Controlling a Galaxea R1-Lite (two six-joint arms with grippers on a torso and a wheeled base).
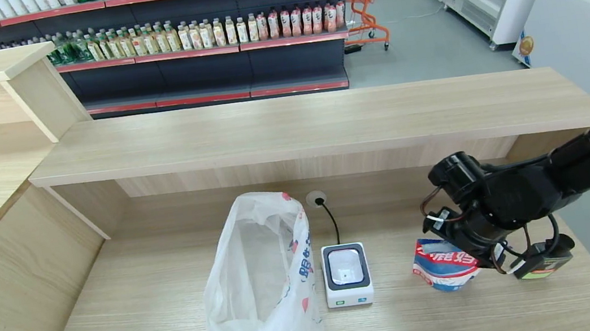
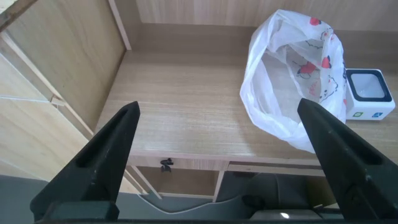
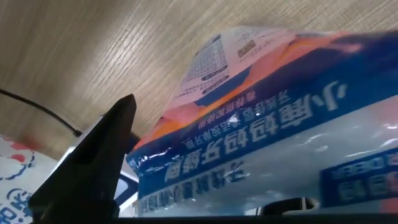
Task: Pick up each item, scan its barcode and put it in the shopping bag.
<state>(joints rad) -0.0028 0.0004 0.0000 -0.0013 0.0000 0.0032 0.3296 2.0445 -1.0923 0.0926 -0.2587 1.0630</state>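
Note:
A white plastic shopping bag (image 1: 262, 284) (image 2: 292, 81) stands open on the wooden counter (image 1: 138, 317). Just to its right sits the white barcode scanner (image 1: 347, 273) (image 2: 370, 87), window facing up. A blue, white and red bag of dental floss is at the right of the scanner, its printed back with a barcode facing the right wrist camera. My right gripper (image 1: 472, 256) reaches open for this bag from above; one dark finger (image 3: 93, 168) shows beside it. My left gripper (image 2: 217, 109) hangs open and empty over the counter's front edge, left of the shopping bag.
A raised wooden ledge (image 1: 312, 123) runs behind the work surface, and a side panel (image 1: 24, 269) closes off the left. The scanner's black cable (image 1: 331, 223) leads back to a grommet. Bare counter lies left of the shopping bag. Shelves of bottles (image 1: 198, 33) stand far behind.

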